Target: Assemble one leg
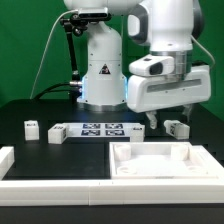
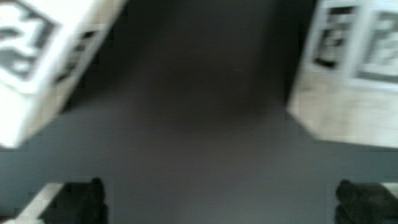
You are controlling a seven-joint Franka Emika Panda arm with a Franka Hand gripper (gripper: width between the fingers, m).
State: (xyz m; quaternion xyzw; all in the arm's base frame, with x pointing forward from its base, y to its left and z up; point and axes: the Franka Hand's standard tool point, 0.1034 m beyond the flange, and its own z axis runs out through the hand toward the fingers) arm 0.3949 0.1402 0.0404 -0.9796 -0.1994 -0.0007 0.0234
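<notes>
- Position first: the small white plastic rectangular leg (image 1: 178, 128), with a black-and-white tag, lies on the dark surface (image 1: 80, 148). It sits just under your end effector (image 1: 168, 120), slightly to the exterior view's right of it, near the large white recessed tray (image 1: 160, 168).
- The end effector's fingers (image 2: 71, 200) are spread wide and hold nothing.
- From the wrist, one tagged white block (image 2: 45, 65) and a second tagged block (image 2: 347, 60) flank bare surface; neither sits between the fingertips.
- I cannot tell the leg's long axis. You likely need a sideways shift before descending.
</notes>
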